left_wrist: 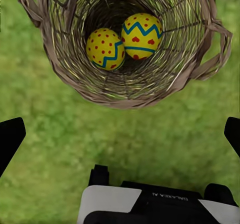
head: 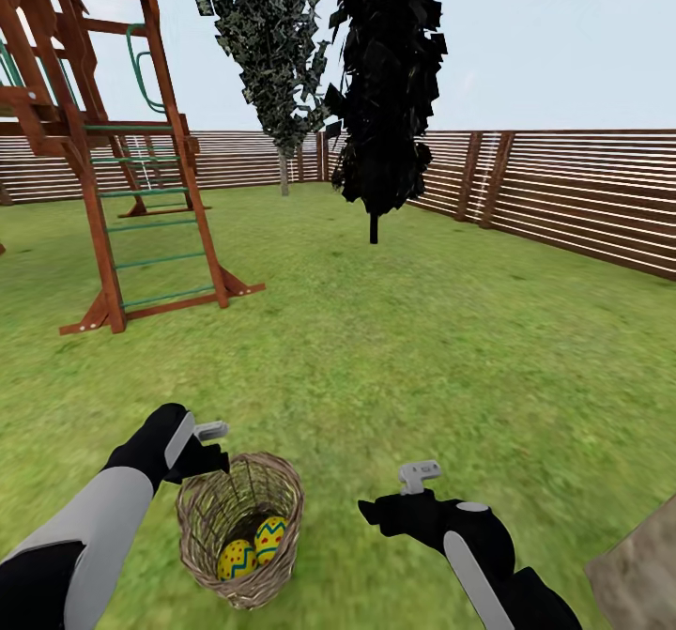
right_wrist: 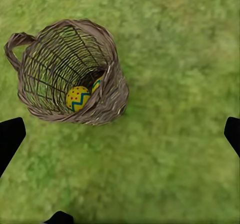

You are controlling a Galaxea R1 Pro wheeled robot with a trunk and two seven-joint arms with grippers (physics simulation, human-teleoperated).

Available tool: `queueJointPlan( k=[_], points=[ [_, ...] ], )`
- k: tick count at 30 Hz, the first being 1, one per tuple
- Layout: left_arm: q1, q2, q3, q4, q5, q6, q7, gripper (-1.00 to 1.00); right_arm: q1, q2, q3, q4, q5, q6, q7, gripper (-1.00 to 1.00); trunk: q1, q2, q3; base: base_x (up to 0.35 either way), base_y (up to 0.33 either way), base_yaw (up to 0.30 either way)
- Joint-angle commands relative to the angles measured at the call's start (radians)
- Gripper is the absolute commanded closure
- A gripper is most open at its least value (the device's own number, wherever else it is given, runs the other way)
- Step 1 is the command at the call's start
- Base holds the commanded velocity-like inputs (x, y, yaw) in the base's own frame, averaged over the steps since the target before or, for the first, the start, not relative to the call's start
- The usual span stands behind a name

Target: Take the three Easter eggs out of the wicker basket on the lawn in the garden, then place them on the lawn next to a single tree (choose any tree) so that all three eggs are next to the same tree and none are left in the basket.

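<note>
The wicker basket (head: pixel 242 527) stands upright on the lawn (head: pixel 422 348) just in front of me. Two yellow Easter eggs (head: pixel 237 560) (head: pixel 270 538) with red dots and blue zigzags lie side by side at its bottom (left_wrist: pixel 105 49) (left_wrist: pixel 142 35). My left gripper (head: pixel 214 464) hovers beside the basket's near rim (left_wrist: pixel 125 101), open and empty (left_wrist: pixel 120 134). My right gripper (head: pixel 368 510) is open and empty too (right_wrist: pixel 120 134). It hangs over grass a hand's width from the basket (right_wrist: pixel 70 74), pointing towards it. The tree's pale mottled trunk (head: pixel 638 564) shows at the near right corner.
A wooden play frame (head: pixel 122 170) with a green-runged ladder stands at the far left. Two narrow dark columnar trees (head: pixel 380 95) (head: pixel 272 48) rise mid-field. The slatted fence (head: pixel 582 198) rings the back and right. Open grass lies between the basket and the trunk.
</note>
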Motion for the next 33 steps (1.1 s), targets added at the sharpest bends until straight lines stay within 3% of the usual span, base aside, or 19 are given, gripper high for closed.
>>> queueJointPlan(
  k=[1,33],
  points=[
    [-0.001,0.000,0.003,-0.001,0.009,0.004,0.008,-1.00,-0.001,-0.001,0.002,-0.001,-0.011,0.003,-0.010,-1.00,0.000,-0.001,-0.001,0.000,0.000,0.000],
    [0.001,-0.001,-0.003,-0.008,0.007,0.004,-0.005,-1.00,-0.001,0.000,0.003,0.002,-0.008,0.003,-0.010,-1.00,0.000,-0.001,-0.001,0.096,0.010,0.000]
  ],
)
